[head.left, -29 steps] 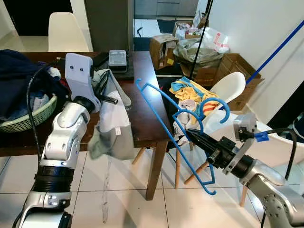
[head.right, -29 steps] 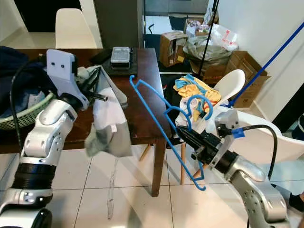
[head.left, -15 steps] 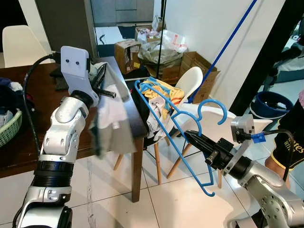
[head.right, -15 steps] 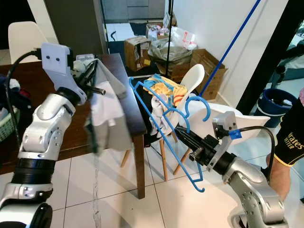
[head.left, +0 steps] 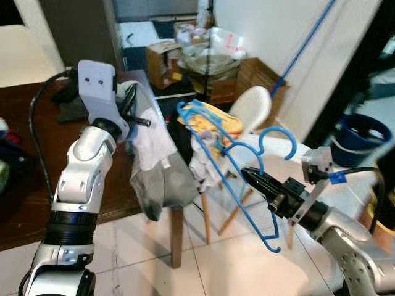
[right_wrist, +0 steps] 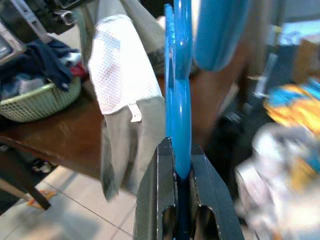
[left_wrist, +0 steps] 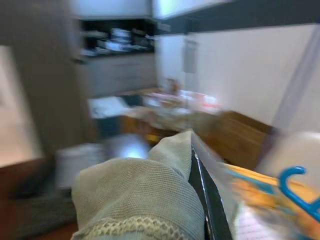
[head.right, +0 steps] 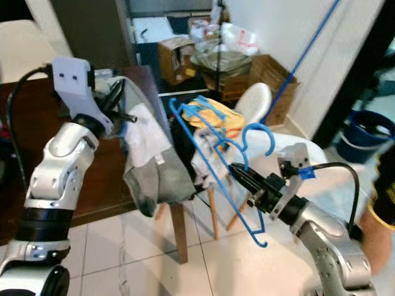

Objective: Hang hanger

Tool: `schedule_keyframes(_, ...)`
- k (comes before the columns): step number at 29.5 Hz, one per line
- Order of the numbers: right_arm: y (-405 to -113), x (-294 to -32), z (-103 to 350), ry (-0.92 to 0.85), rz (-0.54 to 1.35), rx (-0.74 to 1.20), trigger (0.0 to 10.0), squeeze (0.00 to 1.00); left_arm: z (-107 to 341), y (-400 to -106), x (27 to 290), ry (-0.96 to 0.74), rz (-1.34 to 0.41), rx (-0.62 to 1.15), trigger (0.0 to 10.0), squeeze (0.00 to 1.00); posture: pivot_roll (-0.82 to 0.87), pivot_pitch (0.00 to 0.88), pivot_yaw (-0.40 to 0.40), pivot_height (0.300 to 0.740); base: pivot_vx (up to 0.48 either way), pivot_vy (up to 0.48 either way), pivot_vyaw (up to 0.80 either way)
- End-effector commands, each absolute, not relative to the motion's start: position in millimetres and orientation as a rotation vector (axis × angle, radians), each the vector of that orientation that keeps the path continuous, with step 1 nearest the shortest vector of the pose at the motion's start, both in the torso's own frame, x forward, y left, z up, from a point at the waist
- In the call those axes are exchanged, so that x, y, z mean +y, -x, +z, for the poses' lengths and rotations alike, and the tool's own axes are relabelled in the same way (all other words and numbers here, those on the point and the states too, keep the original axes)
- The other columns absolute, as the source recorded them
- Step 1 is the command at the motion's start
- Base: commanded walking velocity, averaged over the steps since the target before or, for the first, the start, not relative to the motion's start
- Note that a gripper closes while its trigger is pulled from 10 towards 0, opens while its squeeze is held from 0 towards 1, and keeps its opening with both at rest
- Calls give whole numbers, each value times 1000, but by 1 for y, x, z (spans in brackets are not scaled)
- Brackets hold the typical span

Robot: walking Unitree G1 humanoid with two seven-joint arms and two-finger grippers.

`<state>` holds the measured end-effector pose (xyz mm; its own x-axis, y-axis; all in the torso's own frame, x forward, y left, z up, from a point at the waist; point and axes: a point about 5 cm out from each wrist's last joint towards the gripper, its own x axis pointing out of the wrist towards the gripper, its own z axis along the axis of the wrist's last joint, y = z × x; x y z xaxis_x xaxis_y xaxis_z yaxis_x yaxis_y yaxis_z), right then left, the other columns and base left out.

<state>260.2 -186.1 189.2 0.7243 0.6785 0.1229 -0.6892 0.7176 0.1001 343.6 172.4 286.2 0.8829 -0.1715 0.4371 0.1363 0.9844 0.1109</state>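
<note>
Beside table [head.left: 37, 203] | right gripper [head.left: 250, 177] clamps blue hanger [head.left: 216, 154] | left gripper [head.left: 137, 117] seemingly pinches garment [head.left: 160, 179]

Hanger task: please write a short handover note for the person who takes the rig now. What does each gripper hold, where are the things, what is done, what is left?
Right gripper: shut on the blue hanger, held out in front of the robot, hook uppermost.
Left gripper: raised beside the brown table, shut on a grey and white garment that hangs down from it.
Done: hanger and garment are both picked up.
Left: the garment is not on the hanger, and the hanger is not hung; no rail is visible from here.
Nearby: white chair piled with clothes, close behind the hanger.
</note>
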Motion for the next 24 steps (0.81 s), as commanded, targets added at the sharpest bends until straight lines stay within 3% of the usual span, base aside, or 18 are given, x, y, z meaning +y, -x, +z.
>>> schedule_keyframes(1, -258, -180, 193, -147, 790, -105, 10000, 0, 288, -341, 183, -91, -116, -461, 10000, 0, 72, 109, -15, 740, 311, 0, 800)
schedule_keyframes(10, -262, -185, 192, -130, 751, -87, 10000, 0, 279, -336, 176, -85, -118, -402, 10000, 0, 75, 102, -15, 740, 198, 0, 0)
schedule_keyframes(15, -265, -186, 191, -120, 734, -85, 10000, 0, 242, -337, 150, -99, -344, -225, 10000, 0, 79, 98, -18, 740, 0, 0, 0)
schedule_keyframes(17, -265, -186, 191, -120, 734, -85, 10000, 0, 242, -337, 150, -99, -344, -225, 10000, 0, 79, 98, -18, 740, 0, 0, 0)
schedule_keyframes(21, -266, -188, 191, -102, 724, -80, 10000, 0, 203, -319, 117, -132, -639, -49, 10000, 0, 68, 92, -13, 740, 0, 0, 0)
schedule_keyframes(24, -264, -190, 192, -99, 722, -80, 10000, 0, 190, -313, 114, -136, -671, 5, 10000, 0, 68, 95, -14, 740, 0, 0, 0)
